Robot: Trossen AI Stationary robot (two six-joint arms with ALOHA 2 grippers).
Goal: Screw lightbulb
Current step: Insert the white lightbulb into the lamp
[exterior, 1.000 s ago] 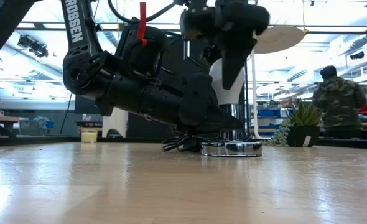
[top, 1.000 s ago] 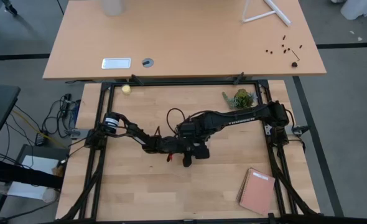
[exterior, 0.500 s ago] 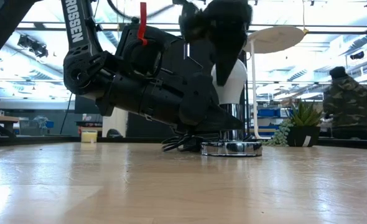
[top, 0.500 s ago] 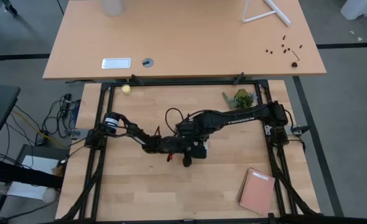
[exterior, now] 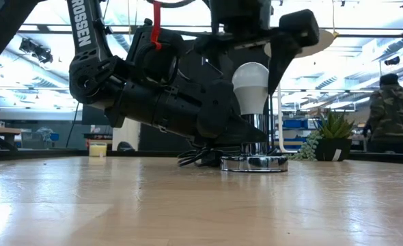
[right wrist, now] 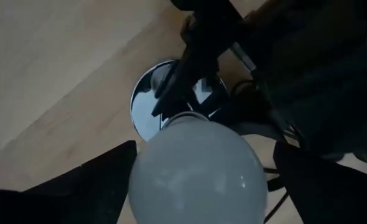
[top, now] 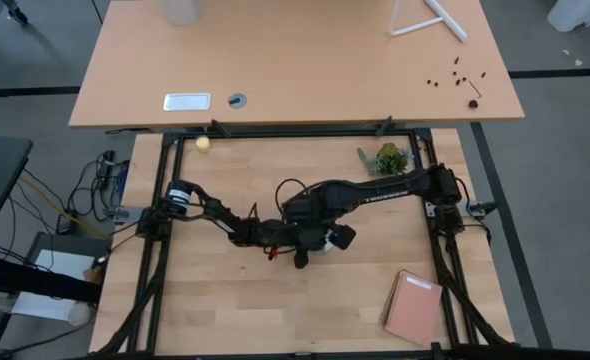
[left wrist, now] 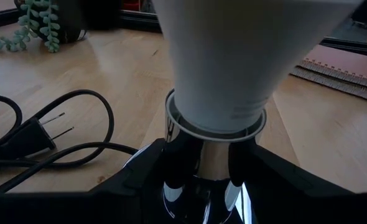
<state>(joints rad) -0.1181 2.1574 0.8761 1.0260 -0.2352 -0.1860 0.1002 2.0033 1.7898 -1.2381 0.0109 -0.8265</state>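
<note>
Lightbulb stands upright in socket, right claw spread clear, left claw clamping socket.

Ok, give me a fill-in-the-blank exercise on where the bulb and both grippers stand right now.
1. The lightbulb stands upright in the silver ____.
2. The right gripper sits above the bulb with its fingers ____, clear of the glass.
3. The left gripper is closed on the socket's chrome ____ just below the bulb.
4. The black power plug lies ____ on the table.

Missing words: socket; open; neck; unplugged
</note>
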